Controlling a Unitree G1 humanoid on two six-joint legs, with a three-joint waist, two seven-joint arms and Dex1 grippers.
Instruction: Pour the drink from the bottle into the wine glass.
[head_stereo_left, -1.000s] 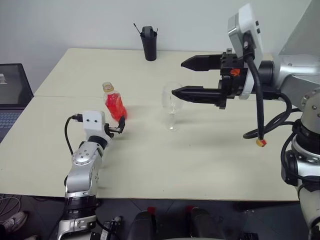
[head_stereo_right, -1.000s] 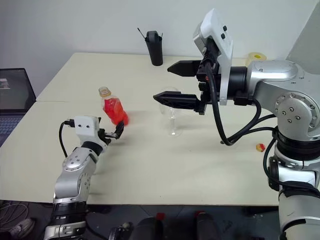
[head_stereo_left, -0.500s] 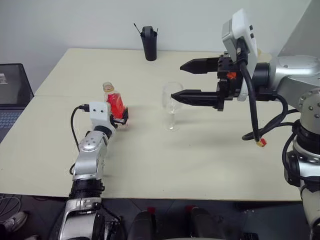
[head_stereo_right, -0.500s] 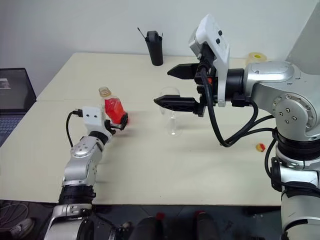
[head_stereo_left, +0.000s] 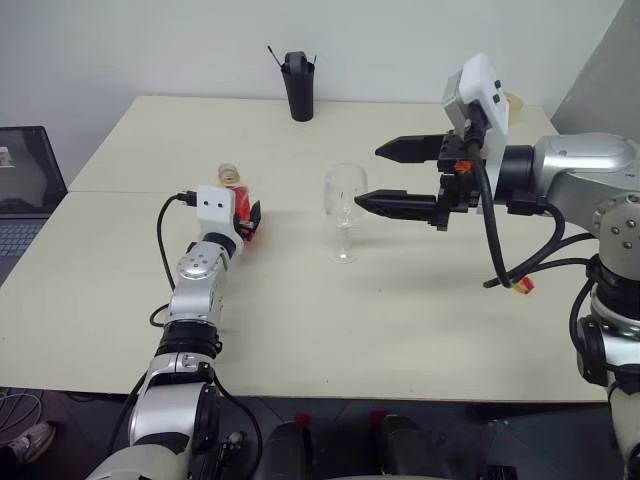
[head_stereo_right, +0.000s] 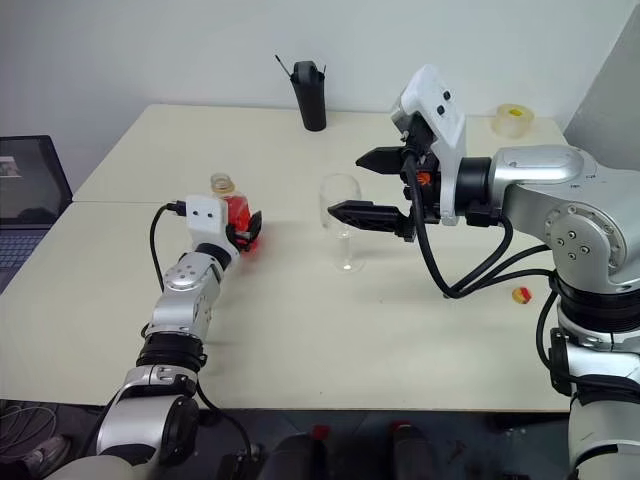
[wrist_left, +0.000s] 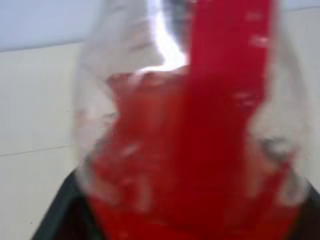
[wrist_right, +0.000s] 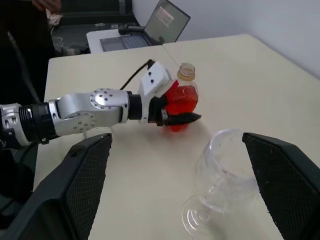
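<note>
The bottle (head_stereo_left: 238, 203) stands upright on the table's left half, its cap off and the red drink (wrist_right: 181, 99) inside. My left gripper (head_stereo_left: 248, 217) reaches level from the near side, closing on the bottle's lower body; a black finger (wrist_right: 183, 118) lies against the side of the bottle. The bottle (wrist_left: 200, 150) sits close between the fingers in the left wrist view. The empty wine glass (head_stereo_left: 344, 210) stands upright mid-table. My right gripper (head_stereo_left: 368, 175) hovers open just right of the glass's bowl, fingers pointing left, clear of the glass.
A black pen holder (head_stereo_left: 298, 85) stands at the table's far edge. A laptop (head_stereo_left: 20, 190) sits off the left side. A tape roll (head_stereo_right: 513, 118) lies at the far right, and a small yellow-red object (head_stereo_left: 521, 285) lies under my right arm.
My left gripper has pushed forward around the bottle and is closing on it, nudging it slightly right. The right gripper has drawn a little right and down.
</note>
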